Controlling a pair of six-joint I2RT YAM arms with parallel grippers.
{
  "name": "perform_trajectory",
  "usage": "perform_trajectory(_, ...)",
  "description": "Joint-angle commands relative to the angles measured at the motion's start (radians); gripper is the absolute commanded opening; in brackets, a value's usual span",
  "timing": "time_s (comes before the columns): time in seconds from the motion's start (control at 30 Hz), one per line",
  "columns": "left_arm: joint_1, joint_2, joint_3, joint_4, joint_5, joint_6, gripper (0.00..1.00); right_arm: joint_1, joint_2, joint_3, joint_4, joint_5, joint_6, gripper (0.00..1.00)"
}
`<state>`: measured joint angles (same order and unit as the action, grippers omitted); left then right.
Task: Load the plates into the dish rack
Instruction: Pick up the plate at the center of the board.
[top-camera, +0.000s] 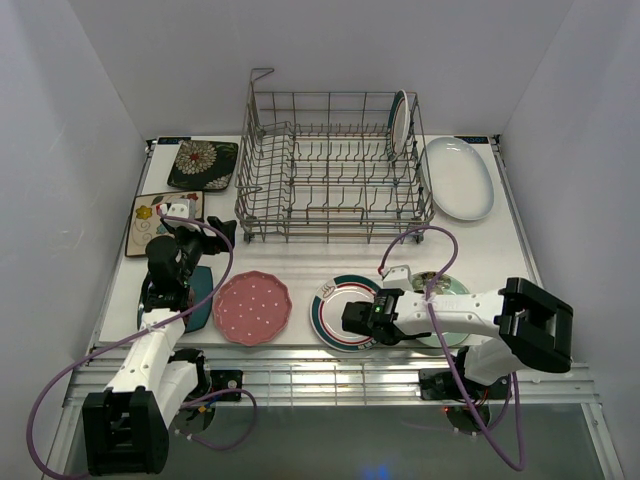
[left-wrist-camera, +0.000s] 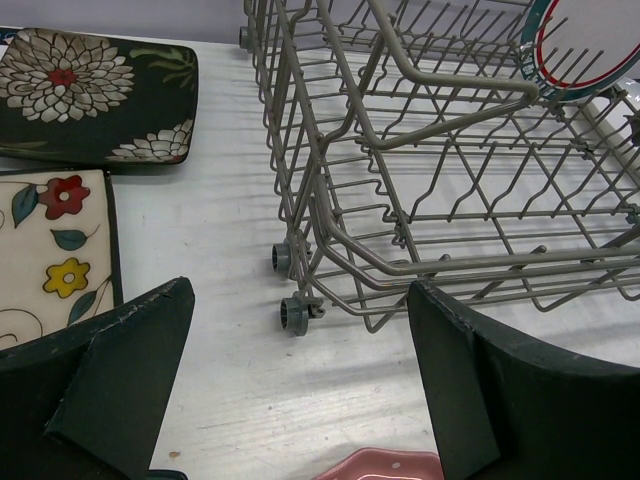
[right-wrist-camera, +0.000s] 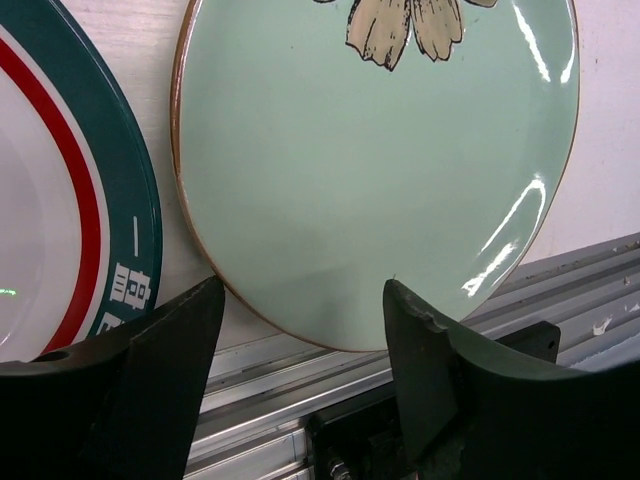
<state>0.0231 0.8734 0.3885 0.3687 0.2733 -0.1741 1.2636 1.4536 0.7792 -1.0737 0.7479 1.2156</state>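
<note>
The dish rack (top-camera: 335, 170) stands at the far middle of the worktop (top-camera: 300, 260), with one green-rimmed white plate (top-camera: 400, 122) upright in its far right corner. The other plates lie flat outside it. A white oval plate (top-camera: 458, 178) is just right of the rack, and a black floral square (top-camera: 203, 164) and a cream floral square (top-camera: 160, 222) are to its left. Along the near edge lie a dark teal plate (top-camera: 205, 287), a pink dotted plate (top-camera: 251, 307), a second green-rimmed plate (top-camera: 335, 300) and a mint floral plate (right-wrist-camera: 370, 180). The left jaws stand wide open, facing the rack's near left corner, and hold nothing. The right jaws are parted low by the mint plate's rim, with nothing clamped between them.
</note>
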Motion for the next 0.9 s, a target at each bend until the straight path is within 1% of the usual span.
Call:
perform_trajectory(0.0, -0.005, -0.008, 0.023, -0.004, -0.003, 0.001, 0.98, 0.006, -0.03, -0.008, -0.031, 0.031, 0.047, 0.68)
perform_trajectory(0.1, -0.005, -0.011, 0.023, -0.004, -0.005, 0.001, 0.98, 0.005, -0.01, -0.005, -0.034, 0.033, 0.047, 0.67)
perform_trajectory(0.2, -0.005, -0.01, 0.023, -0.007, -0.005, 0.001, 0.98, 0.005, 0.046, 0.021, -0.061, 0.042, 0.074, 0.66)
perform_trajectory(0.3, -0.005, -0.014, 0.023, -0.007, -0.002, 0.005, 0.98, 0.0, 0.094, 0.041, -0.077, 0.051, 0.088, 0.62)
perform_trajectory(0.57, -0.005, -0.008, 0.024, -0.007, -0.003, 0.005, 0.98, -0.013, 0.168, 0.074, -0.112, 0.071, 0.116, 0.58)
perform_trajectory(0.6, -0.005, -0.005, 0.024, -0.007, -0.005, 0.005, 0.98, -0.016, 0.174, 0.077, -0.117, 0.074, 0.117, 0.55)
perform_trajectory(0.67, -0.005, -0.002, 0.026, -0.007, -0.006, 0.005, 0.98, -0.021, 0.194, 0.089, -0.126, 0.085, 0.125, 0.54)
perform_trajectory(0.7, -0.005, -0.001, 0.026, -0.007, -0.006, 0.005, 0.98, -0.029, 0.201, 0.092, -0.124, 0.09, 0.124, 0.5)
perform_trajectory(0.87, -0.005, 0.003, 0.027, -0.007, -0.009, 0.005, 0.98, -0.044, 0.218, 0.104, -0.124, 0.103, 0.122, 0.43)
